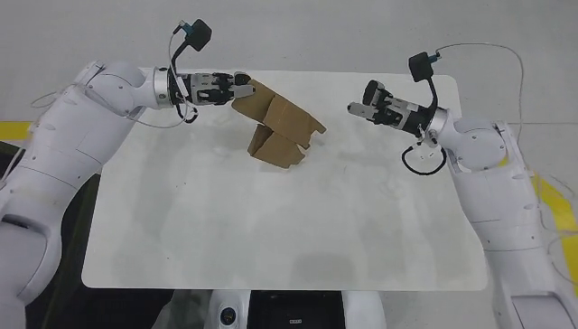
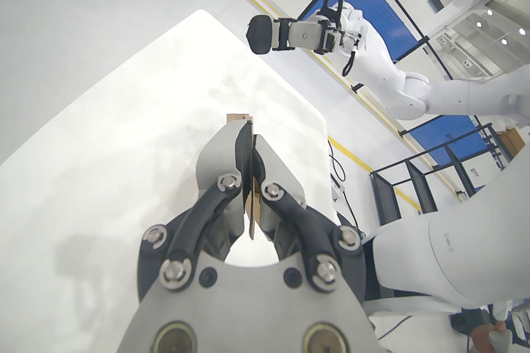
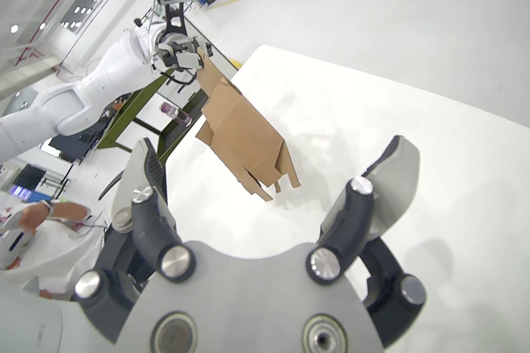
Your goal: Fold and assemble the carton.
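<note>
**Carton held for two-handed forming.** The left gripper [image 1: 242, 85] is closed on one flap at the far-left end of the brown carton [image 1: 282, 130]. In the left wrist view the cardboard edge sits pinched between the two pads. The carton hangs tilted from this grip over the far middle of the white table [image 1: 271, 239], sloping down toward the right and near side. Its body is partly opened into a sleeve, and the lower flaps are loose and unfolded. Whether those flaps touch the table or hang just above it cannot be told.

The right gripper [image 1: 357, 108] hovers to the right of the carton and well apart from it. Its jaws are spread wide and hold nothing, and they face the carton's free end.

**Step in hand (judgement):** the task is at an early stage. The carton is presented by one arm and is neither squared nor closed.

**Next move (judgement):** the right gripper needs to approach the free end and either take a loose flap or press a side panel to square the sleeve. The left grip must hold firm meanwhile, since a single pinched flap lets the body swing or twist.
</note>
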